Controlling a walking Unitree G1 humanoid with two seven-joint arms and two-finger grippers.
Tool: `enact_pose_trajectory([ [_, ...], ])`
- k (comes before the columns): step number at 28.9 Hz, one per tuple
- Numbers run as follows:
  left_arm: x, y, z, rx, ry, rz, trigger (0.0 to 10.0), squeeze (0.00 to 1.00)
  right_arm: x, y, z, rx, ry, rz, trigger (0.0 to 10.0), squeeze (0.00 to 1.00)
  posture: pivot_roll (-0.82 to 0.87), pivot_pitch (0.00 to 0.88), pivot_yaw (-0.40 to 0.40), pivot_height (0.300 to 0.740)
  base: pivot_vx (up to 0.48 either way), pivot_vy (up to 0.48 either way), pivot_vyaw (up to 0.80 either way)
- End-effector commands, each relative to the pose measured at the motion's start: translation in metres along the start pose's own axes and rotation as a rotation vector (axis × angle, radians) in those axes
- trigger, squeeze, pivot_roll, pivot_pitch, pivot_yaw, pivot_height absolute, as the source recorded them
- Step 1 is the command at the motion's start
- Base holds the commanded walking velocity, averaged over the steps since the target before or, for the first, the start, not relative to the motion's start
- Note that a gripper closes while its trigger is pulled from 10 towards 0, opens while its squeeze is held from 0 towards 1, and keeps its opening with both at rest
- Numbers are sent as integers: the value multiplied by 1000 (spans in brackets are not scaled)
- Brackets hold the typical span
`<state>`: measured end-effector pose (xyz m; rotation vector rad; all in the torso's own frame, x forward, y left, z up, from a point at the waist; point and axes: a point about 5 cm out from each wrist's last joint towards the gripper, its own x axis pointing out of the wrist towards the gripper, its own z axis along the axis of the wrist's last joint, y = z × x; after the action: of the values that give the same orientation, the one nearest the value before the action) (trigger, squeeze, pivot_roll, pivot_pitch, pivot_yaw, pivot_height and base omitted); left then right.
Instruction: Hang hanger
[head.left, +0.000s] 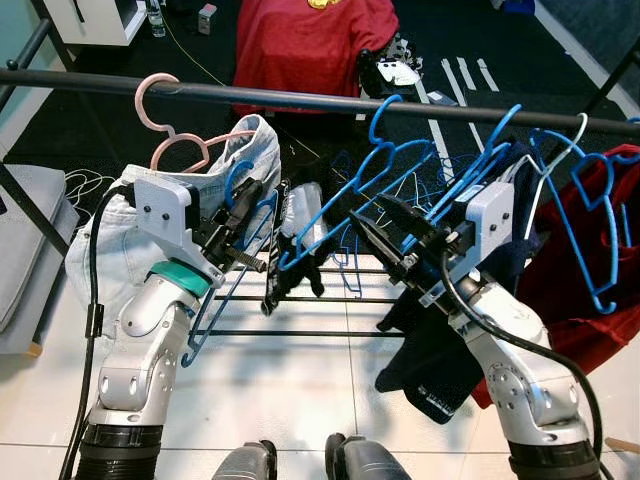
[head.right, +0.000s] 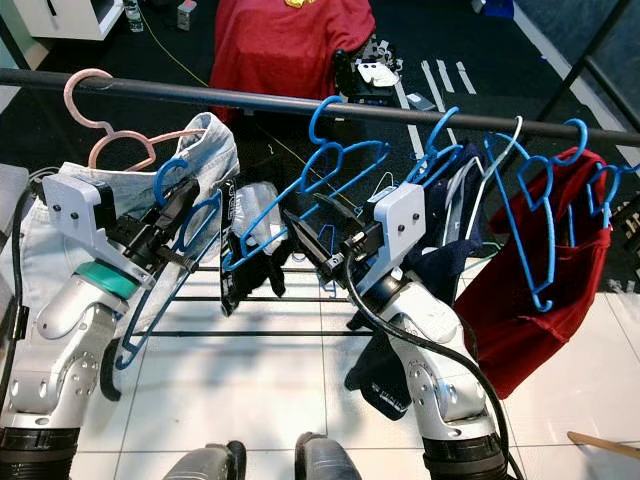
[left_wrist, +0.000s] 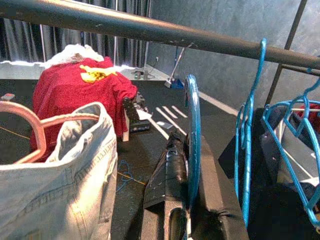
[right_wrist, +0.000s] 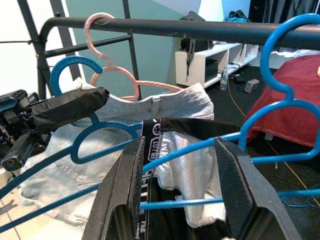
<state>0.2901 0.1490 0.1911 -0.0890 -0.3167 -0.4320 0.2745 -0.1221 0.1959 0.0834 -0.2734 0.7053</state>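
**Two grippers, one blue hanger still below the rail**

Two grippers are up in front of the rail (head.left: 300, 98), but only the left one holds anything. My left gripper (head.left: 243, 215) has its fingers pinched together on the neck of a blue hanger (head.right: 190, 225), just under its hook, which sits a little beneath the bar and has not yet caught it. I hold it by the neck so the hook stays free to go over the rail. Beyond those fingertips hangs a pink hanger (head.left: 165, 125) carrying pale jeans (right_wrist: 165, 107), already hooked on.

My right gripper (head.left: 385, 228) points towards the left one, fingers apart, empty, short of the blue hangers and the black-and-grey shorts (right_wrist: 187, 170). It isn't steadying the garment's weight, and the pads don't touch it. Behind that wrist, more blue hangers (head.right: 530, 190) crowd the rail, one with a red garment (head.right: 540, 290), so the open stretch between is my target.
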Motion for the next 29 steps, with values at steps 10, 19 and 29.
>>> enact_pose_trajectory([
  [10,0,2,-1,7,5,7,10000,0,0,1,-4,-8,10,-2,10000,0,-95,44,1,740,-285,0,0],
  [19,0,2,-1,9,6,6,10000,0,0,1,-4,-9,7,-3,10000,0,-94,42,3,740,-294,0,0],
  [29,1,0,0,0,3,-15,10000,0,1,-3,-2,-46,7,-7,10000,0,-95,42,6,740,-291,0,0],
])
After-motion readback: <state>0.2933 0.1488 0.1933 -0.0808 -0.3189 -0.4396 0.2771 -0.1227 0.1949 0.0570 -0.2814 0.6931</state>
